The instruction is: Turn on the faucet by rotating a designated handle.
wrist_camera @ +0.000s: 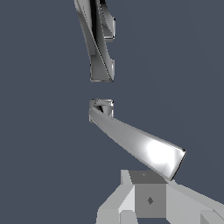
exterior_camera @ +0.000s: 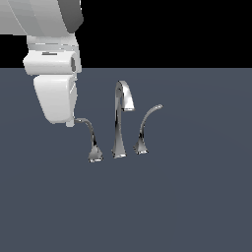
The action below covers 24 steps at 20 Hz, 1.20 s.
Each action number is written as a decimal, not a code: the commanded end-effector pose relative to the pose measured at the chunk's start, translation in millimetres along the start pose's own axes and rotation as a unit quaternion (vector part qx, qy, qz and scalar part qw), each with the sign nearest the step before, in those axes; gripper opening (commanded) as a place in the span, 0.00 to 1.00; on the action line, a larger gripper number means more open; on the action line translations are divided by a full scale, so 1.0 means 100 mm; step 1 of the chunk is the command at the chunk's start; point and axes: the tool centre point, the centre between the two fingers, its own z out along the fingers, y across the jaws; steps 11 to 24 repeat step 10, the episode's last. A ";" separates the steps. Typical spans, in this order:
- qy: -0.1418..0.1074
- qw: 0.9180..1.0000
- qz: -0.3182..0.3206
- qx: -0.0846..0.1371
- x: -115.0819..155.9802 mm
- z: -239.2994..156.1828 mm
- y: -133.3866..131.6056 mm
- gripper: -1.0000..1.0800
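While the big white arm hangs over the exterior view's left, the tool (wrist_camera: 148,201) sits right by the flat tip of the handle (exterior_camera: 88,135). That handle is the long lever w/ the level tip, on the exterior view's left of the faucet (exterior_camera: 119,123). Its wide base stands on the dark surface (exterior_camera: 187,206).

Next to it is the tall spout (exterior_camera: 121,115) in the middle. On the exterior view's right is the other lever (exterior_camera: 146,129), its tip going up. Nobody is near that one.

From the wrist view, the handle's shiny tip looks to be touching or just above a grey part of the tool. Can't tell if the tool is open or closed, bc its fingers don't show well. Can't tell if it grips the handle either.

How far along? My guess: the reach is about done, arm is at the tip. No water shows. I can't say if the handle has turned at all. So prob. most of the job is left: push the tip round so the handle swings on its base.
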 end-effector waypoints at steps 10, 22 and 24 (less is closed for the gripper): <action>0.002 1.000 0.010 -0.002 0.47 -0.01 0.20 0.00; 0.002 1.000 0.010 -0.002 0.47 -0.01 0.20 0.00; 0.002 1.000 0.010 -0.002 0.47 -0.01 0.20 0.00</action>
